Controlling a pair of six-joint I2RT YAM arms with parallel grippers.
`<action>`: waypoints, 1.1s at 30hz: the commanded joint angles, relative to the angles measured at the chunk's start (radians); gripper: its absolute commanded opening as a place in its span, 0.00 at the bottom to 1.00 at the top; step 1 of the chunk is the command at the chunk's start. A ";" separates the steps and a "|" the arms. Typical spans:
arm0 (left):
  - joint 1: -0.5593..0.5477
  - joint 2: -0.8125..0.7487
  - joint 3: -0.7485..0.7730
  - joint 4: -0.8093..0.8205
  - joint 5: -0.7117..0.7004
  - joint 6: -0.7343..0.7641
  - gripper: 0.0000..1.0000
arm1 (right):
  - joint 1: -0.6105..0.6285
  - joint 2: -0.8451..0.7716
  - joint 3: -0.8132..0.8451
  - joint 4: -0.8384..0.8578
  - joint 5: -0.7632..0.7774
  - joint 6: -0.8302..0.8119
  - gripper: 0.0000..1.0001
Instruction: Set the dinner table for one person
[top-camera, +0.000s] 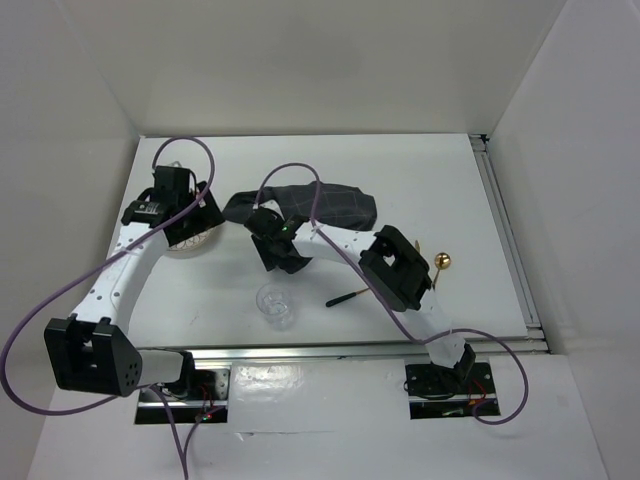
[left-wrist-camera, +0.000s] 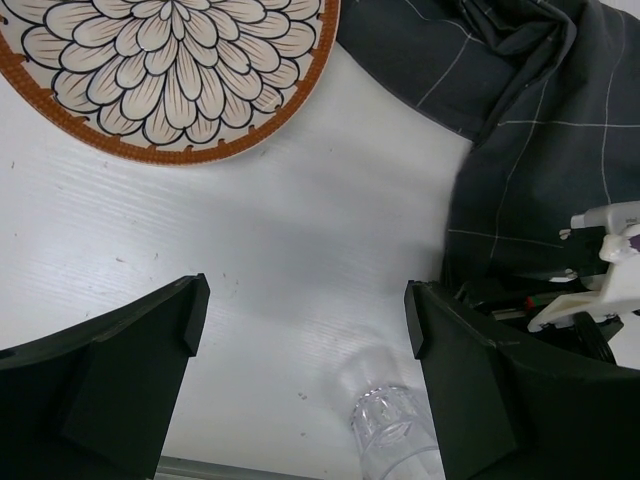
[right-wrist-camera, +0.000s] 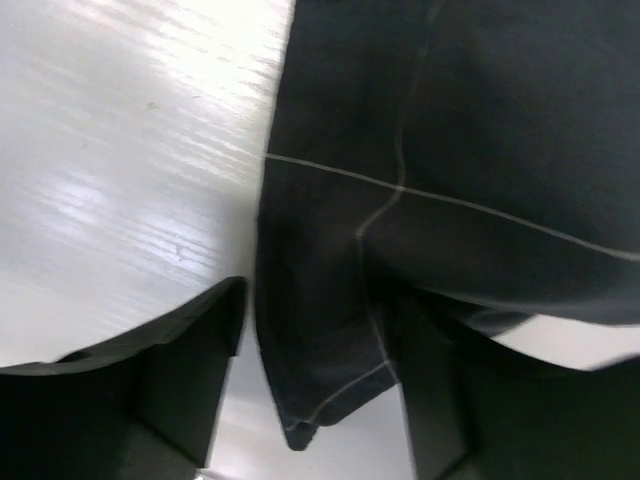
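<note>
The white dinner table (top-camera: 440, 180) carries a crumpled dark grey checked placemat (top-camera: 335, 205) at its middle. My right gripper (top-camera: 268, 235) is low at the placemat's left end. In the right wrist view a folded corner of the placemat (right-wrist-camera: 330, 380) lies between the two jaws of the right gripper (right-wrist-camera: 320, 370), with a gap left on one side. My left gripper (top-camera: 190, 225) hovers open over a flower-patterned plate (left-wrist-camera: 170, 70) with an orange rim. Nothing but bare table lies between the fingers of the left gripper (left-wrist-camera: 305, 320). A clear glass (left-wrist-camera: 395, 425) stands near its right finger.
The glass (top-camera: 276, 305) stands near the front rail. A black-handled utensil (top-camera: 350, 296) lies to its right, partly under the right arm. A gold spoon (top-camera: 442, 262) lies further right. Silver rails run along the front and right edges.
</note>
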 joint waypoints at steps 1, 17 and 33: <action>0.019 -0.007 0.015 0.005 0.032 0.023 0.99 | -0.004 0.015 -0.001 -0.040 0.056 0.025 0.65; 0.019 0.161 0.078 0.046 0.163 0.106 0.69 | -0.117 -0.322 -0.079 -0.027 0.036 -0.095 0.00; -0.108 0.326 0.095 0.169 0.108 0.138 0.74 | -0.358 -0.650 -0.415 0.065 -0.110 -0.174 0.00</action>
